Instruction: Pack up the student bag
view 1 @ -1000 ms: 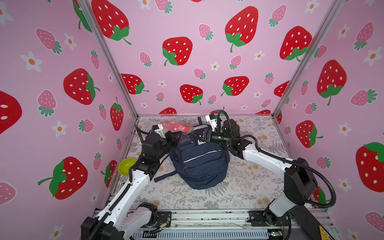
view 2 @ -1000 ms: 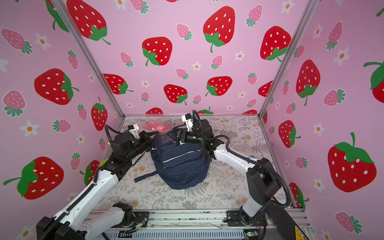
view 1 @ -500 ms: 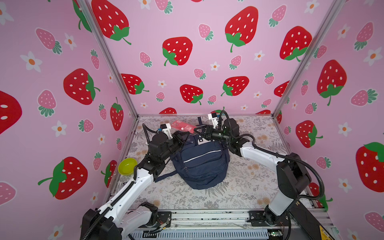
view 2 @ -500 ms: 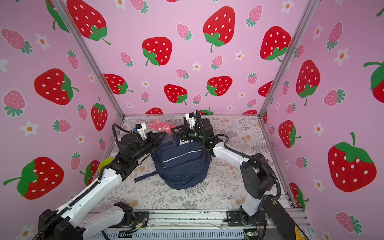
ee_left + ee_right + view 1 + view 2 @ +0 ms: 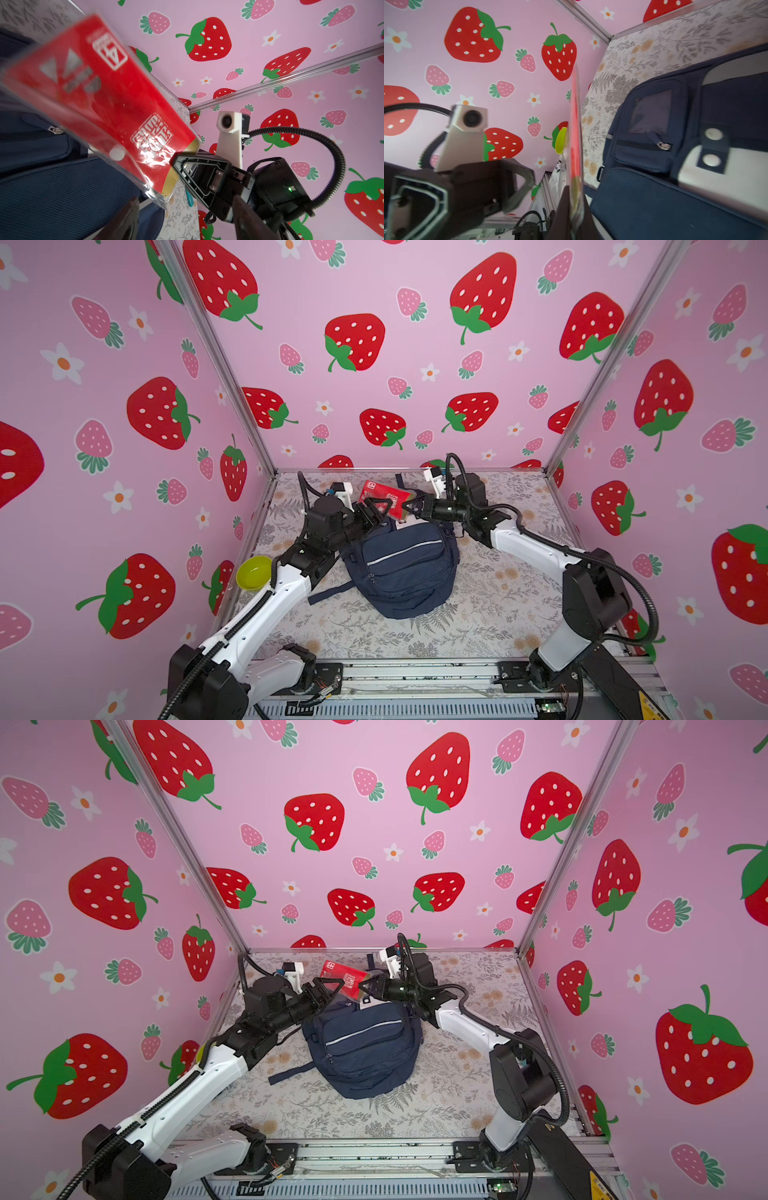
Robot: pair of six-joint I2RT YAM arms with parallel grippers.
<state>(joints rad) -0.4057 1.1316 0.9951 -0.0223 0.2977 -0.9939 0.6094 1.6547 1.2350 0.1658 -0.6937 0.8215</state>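
The student bag point(image 5: 405, 568) lies flat on the floral tabletop point(image 5: 490, 605), just below both end effectors and on their base side. It is of navy fabric, rounded at its near end, with a thin white stripe point(image 5: 399, 552) across the front pocket and zip lines under it. One loose strap point(image 5: 328, 595) runs out over the tabletop under the left arm point(image 5: 286, 585). At the bag's far end, directly under the right end effector point(image 5: 412, 509), sits a white patch point(image 5: 405, 525) with a navy tab point(image 5: 712, 148) that carries two round studs point(image 5: 714, 134). Beside it is a small zip pocket with a metal puller point(image 5: 663, 145).

The right end effector is closed on one corner of a red packet point(image 5: 384, 494) in a clear sleeve and holds it in the air above the bag's far end. The left end effector point(image 5: 383, 508) stands wide open at the packet's opposite edge and holds nothing.

Nearest, bare tabletop reaches from the bag to the metal rail point(image 5: 415, 672). Outward of the right end effector a wide strip is free up to the wall. Outward of the left end effector the strip is narrower, and a yellow-green bowl point(image 5: 253, 572) sits there by the left arm. Behind both end effectors only a short strip remains before the back wall point(image 5: 374, 364).

One second before, the left end effector was closed at the packet and the right one stood open; now the grip has changed sides. The bag has not moved.
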